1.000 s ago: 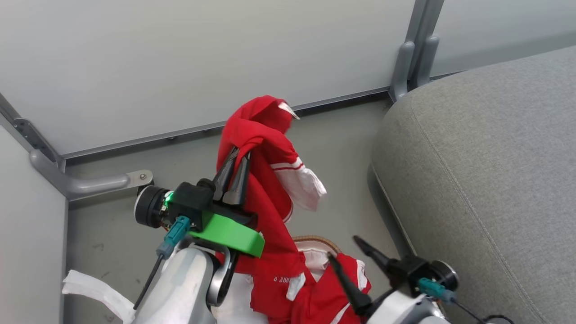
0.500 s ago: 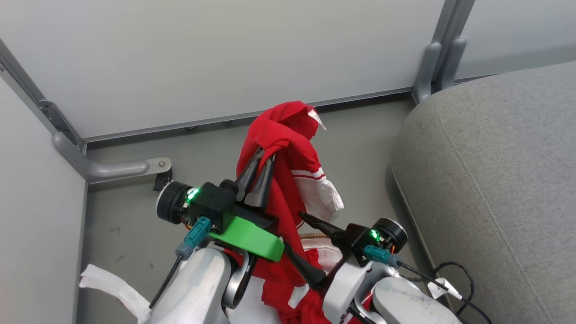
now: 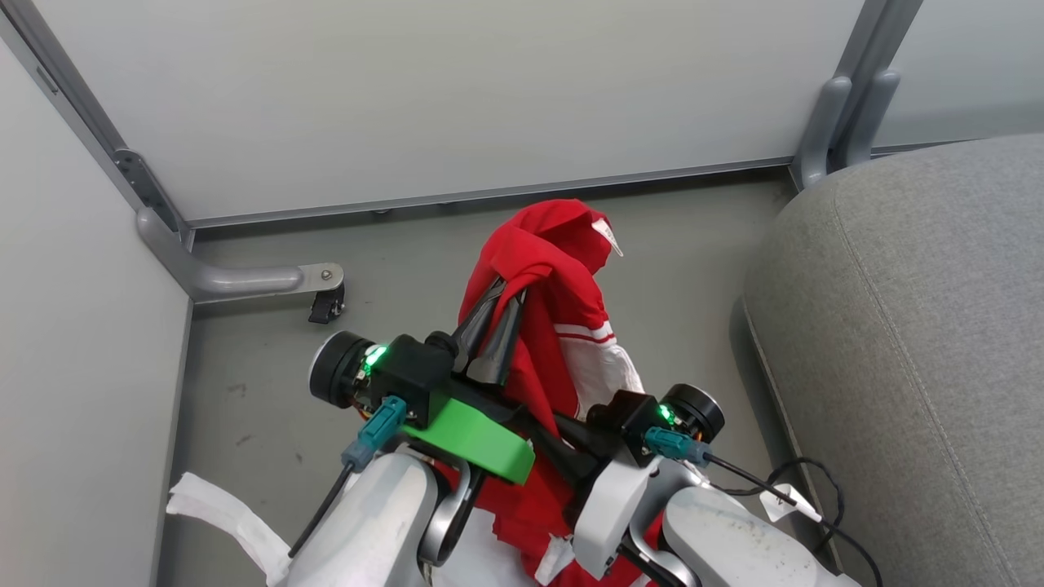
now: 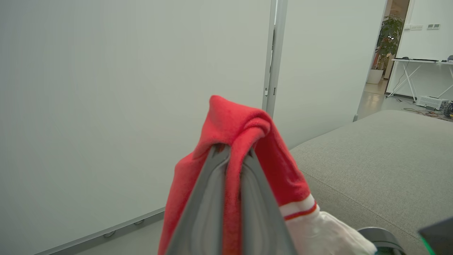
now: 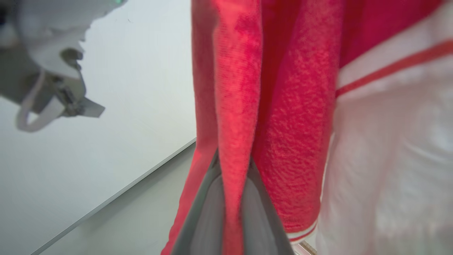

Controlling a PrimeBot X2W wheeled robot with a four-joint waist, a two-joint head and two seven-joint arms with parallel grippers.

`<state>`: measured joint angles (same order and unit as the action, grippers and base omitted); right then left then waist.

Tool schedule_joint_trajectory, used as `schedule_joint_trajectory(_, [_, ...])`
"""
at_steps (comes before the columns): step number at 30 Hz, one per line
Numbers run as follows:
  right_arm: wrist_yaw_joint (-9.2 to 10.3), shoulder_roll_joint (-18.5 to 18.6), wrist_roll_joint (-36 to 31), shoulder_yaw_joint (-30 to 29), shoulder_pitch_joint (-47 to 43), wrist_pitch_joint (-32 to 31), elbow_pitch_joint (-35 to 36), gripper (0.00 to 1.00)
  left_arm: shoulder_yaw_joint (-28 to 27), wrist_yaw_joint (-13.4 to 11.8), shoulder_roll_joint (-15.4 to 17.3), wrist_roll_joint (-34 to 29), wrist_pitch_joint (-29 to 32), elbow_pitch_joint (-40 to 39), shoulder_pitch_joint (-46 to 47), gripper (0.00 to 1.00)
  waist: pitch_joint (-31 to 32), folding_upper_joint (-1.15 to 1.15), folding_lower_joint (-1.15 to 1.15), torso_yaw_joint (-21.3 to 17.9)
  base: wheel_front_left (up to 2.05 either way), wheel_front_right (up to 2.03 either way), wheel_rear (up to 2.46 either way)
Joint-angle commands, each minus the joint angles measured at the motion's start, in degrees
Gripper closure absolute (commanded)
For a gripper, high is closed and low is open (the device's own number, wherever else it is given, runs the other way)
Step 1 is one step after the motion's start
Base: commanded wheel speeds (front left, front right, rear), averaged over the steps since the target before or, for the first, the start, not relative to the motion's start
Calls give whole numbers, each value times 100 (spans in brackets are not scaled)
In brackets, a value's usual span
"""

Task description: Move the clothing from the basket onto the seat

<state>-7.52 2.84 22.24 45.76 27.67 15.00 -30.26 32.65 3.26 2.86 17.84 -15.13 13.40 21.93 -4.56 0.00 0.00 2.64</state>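
Head: I see left gripper (image 3: 507, 289) clamped on the red clothing (image 3: 563, 244), which drapes over its fingertips and hangs below; right gripper (image 3: 548, 425) sits lower on the same garment, tips probably buried in cloth, seat (image 3: 913, 326) off to its right. Left wrist: jaws pinch a red fold, seat beyond-right. Right wrist, blurry: jaws closed on a red fold.

The clothing (image 3: 563, 269) is hanging over the floor (image 3: 269, 383), left of the seat (image 3: 922, 326) and before the wall (image 3: 457, 98). The left end effector (image 3: 507, 292) is pinching it above the right end effector (image 5: 233, 161).
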Motion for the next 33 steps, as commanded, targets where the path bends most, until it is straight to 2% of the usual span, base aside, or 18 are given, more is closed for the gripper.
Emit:
schedule_joint_trajectory(1, [6,19,38,-27,-27,28,42,100,-35,-45,10,6,-3,16,38,80,-2,0,0,-20,0,0,0])
schedule_joint_trajectory(2, [6,19,38,-41,-41,28,58,100,-47,-46,10,0,-3,22,28,61,0,0,0,-35,0,0,0])
schedule_joint_trajectory(3, [6,18,35,-51,-57,28,82,100,-64,-51,10,-7,-3,34,10,23,2,0,0,-60,0,0,0])
schedule_joint_trajectory(4, [6,17,21,-77,-64,28,115,100,-76,-66,10,-25,-3,35,4,0,0,0,0,-81,0,0,0])
schedule_joint_trajectory(9, [6,20,-88,-201,-182,28,293,100,-170,-79,10,-166,-3,54,-27,0,-8,0,0,-261,0,0,0])
schedule_joint_trajectory(13, [5,17,-194,-428,-385,28,521,100,-266,-60,11,-310,0,76,-99,0,-14,0,0,-557,0,0,0])
schedule_joint_trajectory(28, [6,84,-490,-1020,-1088,27,1305,100,-829,174,13,-817,0,205,-555,0,-41,0,0,-2597,0,0,0])
schedule_joint_trajectory(33, [6,138,-520,-1122,-1129,28,1487,100,-973,232,16,-912,1,131,-650,0,-133,0,0,-3121,0,0,0])
